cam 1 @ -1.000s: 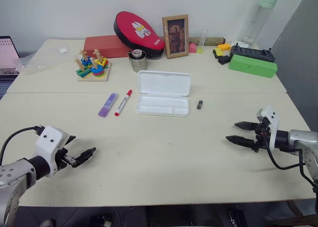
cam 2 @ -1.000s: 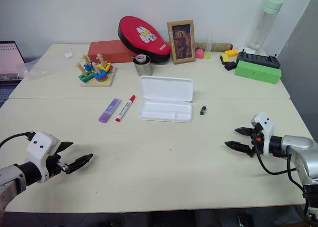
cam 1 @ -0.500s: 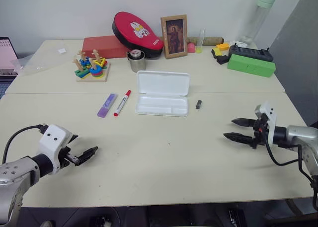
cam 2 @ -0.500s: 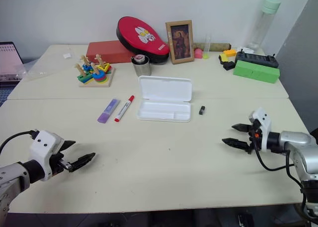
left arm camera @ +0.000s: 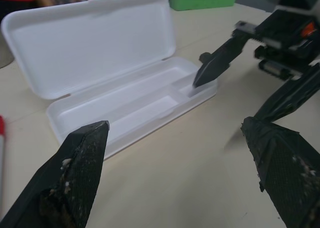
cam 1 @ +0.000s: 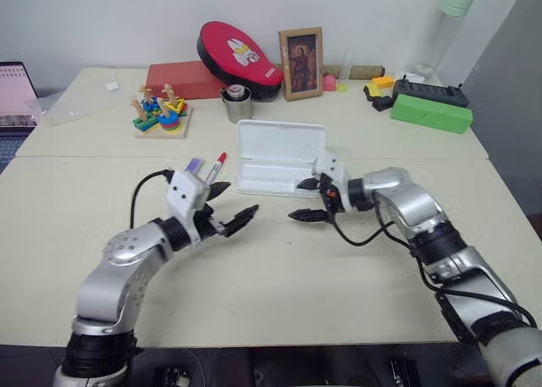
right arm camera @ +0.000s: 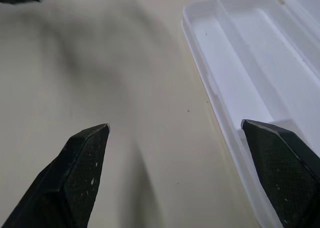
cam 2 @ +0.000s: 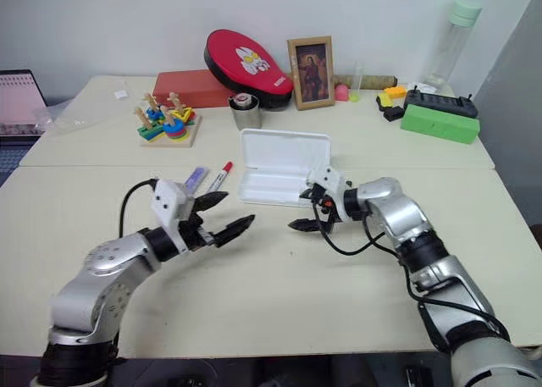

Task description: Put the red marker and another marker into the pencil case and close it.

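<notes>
Pencil case: centre of the frame on the worktop, lid hinged open toward the top of the frame, long axis running left to right, tray bare.
Red marker: just left of the case, red cap toward the upper right, long axis slanting from there toward the lower left, lower end hidden behind the left claw.
Purple highlighter: just left of the red marker, lying parallel to it, mostly hidden.
Left claw: spread wide, holding nothing, lower left of the case, pointing right.
Right claw: spread wide, empty, at the case's near right corner, pointing left.
</notes>
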Robot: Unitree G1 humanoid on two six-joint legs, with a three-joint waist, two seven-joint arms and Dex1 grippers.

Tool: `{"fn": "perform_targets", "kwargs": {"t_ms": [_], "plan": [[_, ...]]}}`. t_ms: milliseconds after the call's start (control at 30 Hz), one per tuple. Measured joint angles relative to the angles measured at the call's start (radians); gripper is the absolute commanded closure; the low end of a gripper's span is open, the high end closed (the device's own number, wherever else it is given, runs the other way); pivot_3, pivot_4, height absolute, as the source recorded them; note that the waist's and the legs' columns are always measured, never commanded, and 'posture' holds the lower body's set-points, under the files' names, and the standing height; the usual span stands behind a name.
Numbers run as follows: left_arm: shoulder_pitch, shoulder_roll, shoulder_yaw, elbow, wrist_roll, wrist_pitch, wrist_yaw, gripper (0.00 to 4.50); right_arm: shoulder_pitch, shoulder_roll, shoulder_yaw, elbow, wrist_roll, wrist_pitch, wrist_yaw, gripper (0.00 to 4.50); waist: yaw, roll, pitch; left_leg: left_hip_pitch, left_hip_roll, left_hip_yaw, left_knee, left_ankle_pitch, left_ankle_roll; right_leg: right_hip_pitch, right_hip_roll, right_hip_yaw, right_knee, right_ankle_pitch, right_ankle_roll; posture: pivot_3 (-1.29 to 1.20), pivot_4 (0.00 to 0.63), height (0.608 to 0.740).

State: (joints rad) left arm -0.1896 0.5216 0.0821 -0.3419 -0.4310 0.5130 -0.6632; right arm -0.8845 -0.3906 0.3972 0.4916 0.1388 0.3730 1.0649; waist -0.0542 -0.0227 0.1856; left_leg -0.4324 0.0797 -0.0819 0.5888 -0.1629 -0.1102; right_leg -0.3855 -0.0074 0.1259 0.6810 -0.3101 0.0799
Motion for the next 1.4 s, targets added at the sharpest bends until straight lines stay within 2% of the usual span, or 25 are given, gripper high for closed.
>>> {"fn": "perform_targets", "kwargs": {"t_ms": [167,267,500,767,1100,1200,1400], "plan": [[-0.016,-0.032,0.001,0.0,-0.001,-0.02,0.023,0.0,-0.078,0.038,0.004,0.216,-0.081,-0.117,0.006,0.07,-0.003,0.0,0.0,0.0,0.0,0.0,0.0,0.0,0.0,0.0,0.0,0.0,0.001,0.0,0.0,0.0,0.15,0.74],[-0.024,-0.064,0.001,0.0,-0.006,-0.023,0.042,0.0,-0.116,0.066,0.016,0.299,-0.121,-0.172,0.024,0.53,-0.003,0.0,0.0,0.0,0.0,-0.001,0.0,0.0,0.0,0.0,0.0,0.0,0.001,0.0,0.0,0.0,0.15,0.74],[-0.059,-0.088,0.003,0.0,-0.008,-0.025,0.063,0.0,-0.177,0.108,0.012,0.42,-0.184,-0.257,0.044,2.36,-0.003,0.0,0.0,0.0,0.0,-0.001,0.001,0.0,0.0,0.001,0.0,-0.001,0.001,0.0,0.0,0.0,0.15,0.74],[-0.067,-0.092,0.003,0.015,-0.008,-0.037,0.065,0.0,-0.193,0.128,-0.017,0.461,-0.219,-0.294,0.036,4.35,-0.005,0.0,0.0,0.001,0.0,-0.002,0.001,0.0,0.0,0.001,0.0,-0.001,0.001,0.0,0.0,0.0,0.15,0.74],[-0.064,-0.075,0.006,0.01,-0.017,-0.027,0.061,0.0,-0.143,0.126,-0.041,0.416,-0.235,-0.368,0.03,4.44,-0.005,0.0,0.0,0.001,0.0,-0.002,0.001,0.0,0.0,0.001,0.0,-0.001,0.001,0.0,0.0,0.0,0.15,0.74],[0.009,-0.02,0.025,-0.061,-0.053,0.012,0.041,0.0,0.008,0.084,-0.038,0.174,-0.201,-0.362,0.116,4.44,-0.006,0.0,0.0,0.0,0.0,-0.002,0.0,0.0,0.0,0.001,0.0,-0.001,0.001,0.0,0.0,0.0,0.15,0.74],[0.114,0.05,0.104,-0.172,-0.137,0.073,0.019,0.0,0.185,-0.001,-0.017,-0.175,-0.176,-0.246,0.191,4.44,-0.004,0.001,0.0,0.001,0.0,-0.002,0.001,0.0,0.0,0.002,0.0,-0.001,0.001,0.0,0.0,0.0,0.15,0.74]]}}
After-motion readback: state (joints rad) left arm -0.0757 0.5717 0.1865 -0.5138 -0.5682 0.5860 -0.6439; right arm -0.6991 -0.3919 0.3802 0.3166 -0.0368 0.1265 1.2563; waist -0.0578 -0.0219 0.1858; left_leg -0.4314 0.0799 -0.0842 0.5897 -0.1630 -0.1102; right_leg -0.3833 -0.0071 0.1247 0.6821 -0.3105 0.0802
